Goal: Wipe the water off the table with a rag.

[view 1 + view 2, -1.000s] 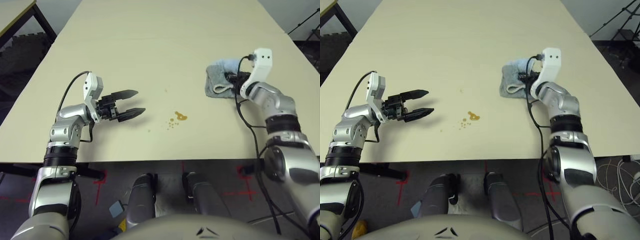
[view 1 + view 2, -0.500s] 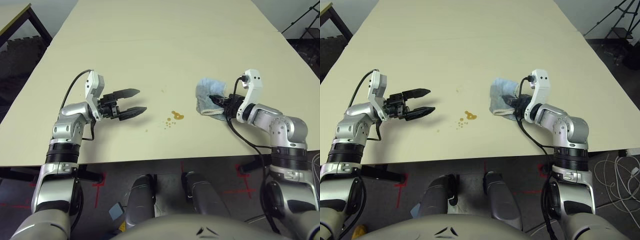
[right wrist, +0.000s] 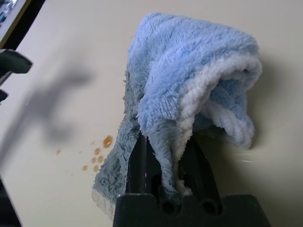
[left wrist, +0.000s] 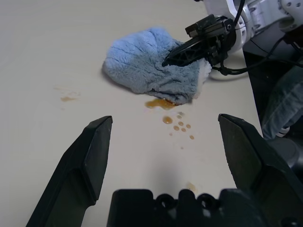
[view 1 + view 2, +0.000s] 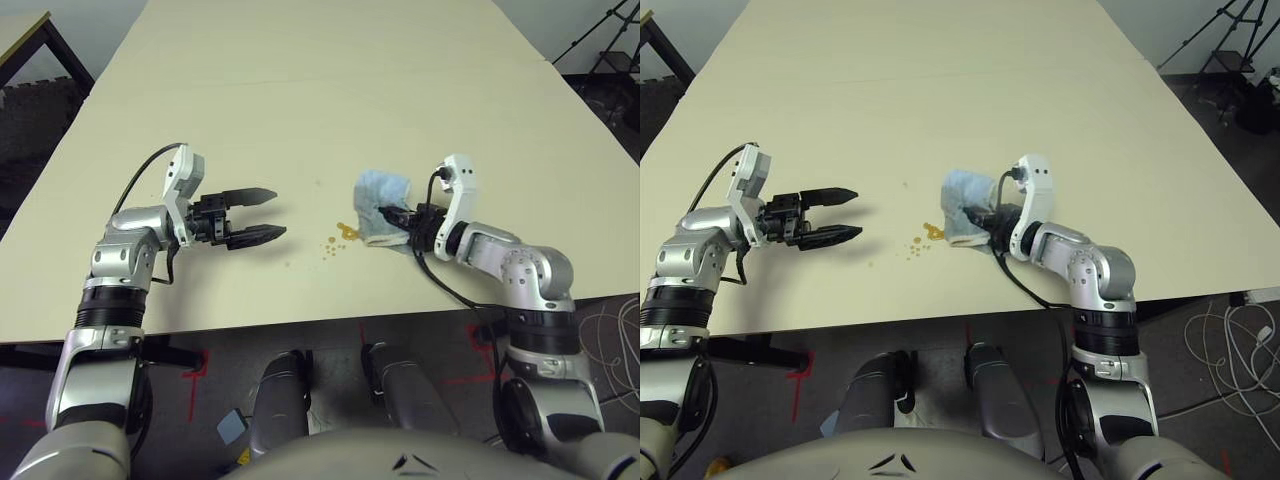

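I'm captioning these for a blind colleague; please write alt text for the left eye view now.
A robot's right pincer grips a blue cloth at the edge of a small amber spill on a cream table. Its left pincer is open and empty.

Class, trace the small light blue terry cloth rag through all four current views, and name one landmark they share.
Left eye view: right of centre, in the right gripper.
Right eye view: just right of centre.
Left wrist view: upper middle, beyond the open left gripper.
Right wrist view: centre, pinched between the fingers: light blue terry cloth rag.
Shared landmark: amber-brown droplets beside the rag.
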Available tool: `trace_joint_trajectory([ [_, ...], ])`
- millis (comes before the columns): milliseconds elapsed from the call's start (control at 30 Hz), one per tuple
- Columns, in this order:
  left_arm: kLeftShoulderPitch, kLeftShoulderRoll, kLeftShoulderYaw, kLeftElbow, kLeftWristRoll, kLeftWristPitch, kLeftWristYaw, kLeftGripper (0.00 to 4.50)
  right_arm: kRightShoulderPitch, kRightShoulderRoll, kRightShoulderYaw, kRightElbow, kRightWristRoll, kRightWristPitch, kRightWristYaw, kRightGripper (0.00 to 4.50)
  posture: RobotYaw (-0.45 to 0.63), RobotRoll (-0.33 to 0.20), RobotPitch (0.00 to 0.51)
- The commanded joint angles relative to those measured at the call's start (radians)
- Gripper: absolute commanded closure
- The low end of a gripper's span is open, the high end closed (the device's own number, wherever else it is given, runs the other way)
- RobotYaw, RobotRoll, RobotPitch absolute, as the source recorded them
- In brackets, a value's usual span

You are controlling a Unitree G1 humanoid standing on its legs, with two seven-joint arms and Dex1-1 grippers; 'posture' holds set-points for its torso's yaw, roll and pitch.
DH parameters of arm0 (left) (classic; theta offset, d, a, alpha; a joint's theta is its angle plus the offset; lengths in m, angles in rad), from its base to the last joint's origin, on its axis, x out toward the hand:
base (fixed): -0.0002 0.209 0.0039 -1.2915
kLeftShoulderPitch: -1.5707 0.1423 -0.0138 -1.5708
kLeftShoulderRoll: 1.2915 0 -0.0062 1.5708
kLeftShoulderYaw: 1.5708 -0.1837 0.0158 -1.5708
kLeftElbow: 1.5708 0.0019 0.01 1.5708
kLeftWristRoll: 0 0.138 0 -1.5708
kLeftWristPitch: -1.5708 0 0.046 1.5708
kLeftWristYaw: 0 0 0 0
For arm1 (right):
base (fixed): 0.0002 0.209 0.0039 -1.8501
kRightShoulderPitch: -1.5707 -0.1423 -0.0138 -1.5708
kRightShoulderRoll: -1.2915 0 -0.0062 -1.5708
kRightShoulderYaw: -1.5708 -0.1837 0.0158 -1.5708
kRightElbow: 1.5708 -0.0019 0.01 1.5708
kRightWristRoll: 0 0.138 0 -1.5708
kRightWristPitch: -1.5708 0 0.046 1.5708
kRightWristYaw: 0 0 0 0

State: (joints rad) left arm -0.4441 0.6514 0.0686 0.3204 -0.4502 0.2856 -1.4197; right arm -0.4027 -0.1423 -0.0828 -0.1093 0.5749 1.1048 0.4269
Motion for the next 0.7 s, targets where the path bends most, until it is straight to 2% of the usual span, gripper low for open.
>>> trace_joint_trajectory([
  [33,0.022,0.013,0.015,-0.04,-0.02,0.013,0.005,0.0,0.039,-0.002,0.099,0.015,0.029,0.088,0.041,4.5,-0.14,0.0,0.192],
  [267,0.054,0.02,0.023,-0.094,-0.045,0.04,0.011,0.0,0.036,-0.023,0.213,0.016,0.056,0.122,0.12,4.5,-0.13,0.0,0.205],
  [700,0.071,0.02,0.025,-0.122,-0.057,0.052,0.026,0.0,-0.01,-0.027,0.34,0.084,0.023,0.086,0.207,4.5,-0.13,0.0,0.203],
])
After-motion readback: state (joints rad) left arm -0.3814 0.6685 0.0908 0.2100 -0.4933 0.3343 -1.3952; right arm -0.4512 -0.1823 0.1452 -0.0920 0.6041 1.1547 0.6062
